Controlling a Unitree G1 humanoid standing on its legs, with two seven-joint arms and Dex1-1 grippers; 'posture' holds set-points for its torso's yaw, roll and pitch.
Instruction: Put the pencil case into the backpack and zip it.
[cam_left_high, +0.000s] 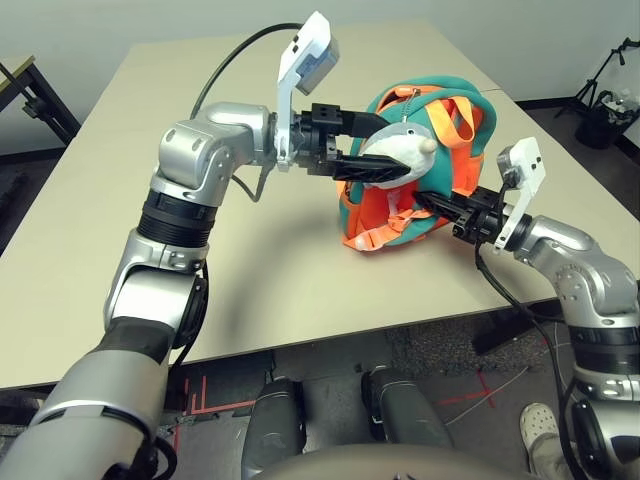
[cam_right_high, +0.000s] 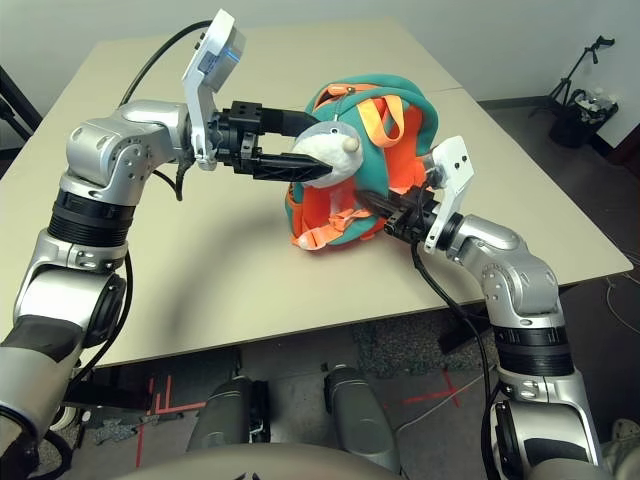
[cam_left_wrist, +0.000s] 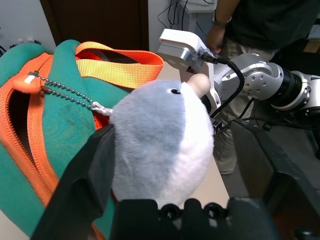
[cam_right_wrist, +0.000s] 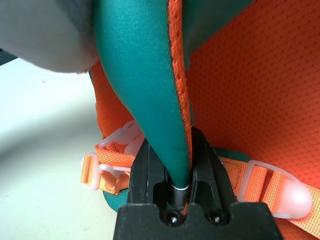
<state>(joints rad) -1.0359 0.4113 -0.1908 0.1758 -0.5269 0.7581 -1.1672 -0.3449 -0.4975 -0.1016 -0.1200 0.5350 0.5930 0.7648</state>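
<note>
Two grippers at backpack (cam_left_high: 408, 215): left (cam_left_wrist: 172, 150) wide around plush charm (cam_left_wrist: 160, 142), right (cam_right_wrist: 181, 165) pinching teal strap edge (cam_right_wrist: 145, 90).

The backpack's (cam_left_wrist: 72, 115) lower part is in view.

Silver metal forearms (cam_left_high: 196, 168) with black ribbed bands (cam_left_high: 178, 218); loose black cables (cam_left_high: 232, 62) alongside. White wrist-camera housings (cam_right_high: 208, 62); black grippers (cam_right_high: 262, 140), small round screws.

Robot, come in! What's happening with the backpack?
Left pincer open around plush charm. Right pincer clamped on backpack's teal strap. Plush charm between left pincer's fingers, over.
</note>
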